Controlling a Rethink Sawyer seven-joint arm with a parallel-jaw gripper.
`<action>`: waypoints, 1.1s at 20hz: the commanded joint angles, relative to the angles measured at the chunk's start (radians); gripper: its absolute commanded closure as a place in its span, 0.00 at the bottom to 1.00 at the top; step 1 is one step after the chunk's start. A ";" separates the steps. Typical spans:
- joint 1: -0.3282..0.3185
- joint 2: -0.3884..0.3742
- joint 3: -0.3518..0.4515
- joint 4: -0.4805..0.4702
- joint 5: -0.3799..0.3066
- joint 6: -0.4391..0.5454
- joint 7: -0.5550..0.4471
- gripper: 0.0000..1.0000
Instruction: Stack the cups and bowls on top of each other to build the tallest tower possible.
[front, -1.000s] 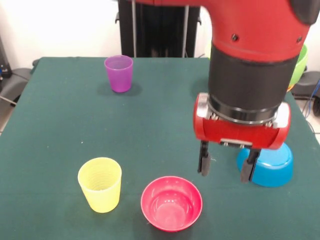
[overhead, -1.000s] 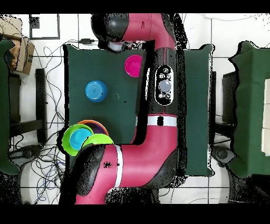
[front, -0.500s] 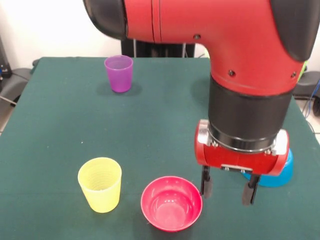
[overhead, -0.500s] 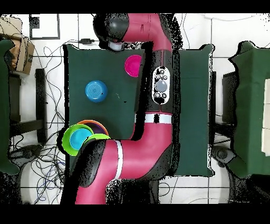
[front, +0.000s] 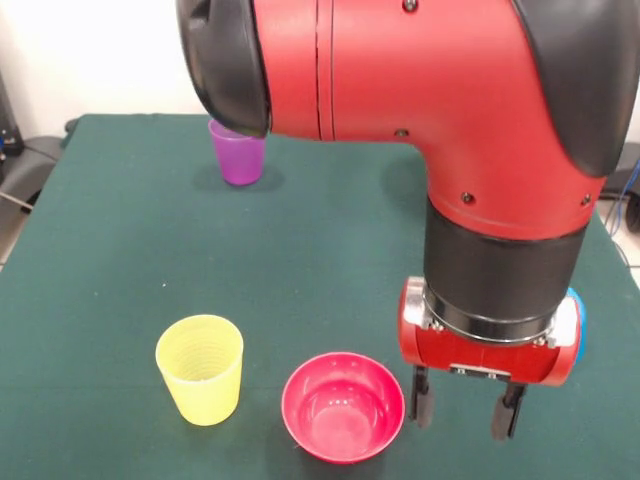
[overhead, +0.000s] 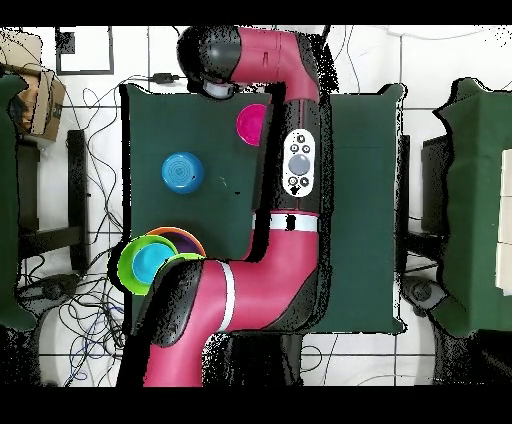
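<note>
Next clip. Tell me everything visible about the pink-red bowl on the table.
The pink-red bowl is a glossy, rounded plastic bowl, standing upright and empty on the green table, with light reflecting off its inner floor. It sits near the table's front edge in the front view, apart from the ribbed yellow cup beside it. The open gripper hangs close to its other side; nothing is seen touching the bowl but the table. The overhead view shows it half hidden by the arm.

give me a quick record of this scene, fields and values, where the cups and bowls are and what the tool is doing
tool: open, empty, above the table near the pink bowl
pink bowl: upright on the table, near front edge
yellow cup: upright, beside the pink bowl
purple cup: upright, far side, partly behind the arm
blue bowl: upside down, alone
tower: nested bowls at a table corner, orange base
</note>
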 joint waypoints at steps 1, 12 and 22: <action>0.003 0.014 0.143 -0.002 -0.114 0.032 -0.314 0.00; -0.036 -0.022 0.228 -0.011 -0.202 0.107 -0.349 0.00; -0.084 -0.044 0.302 0.001 -0.274 0.147 -0.412 0.00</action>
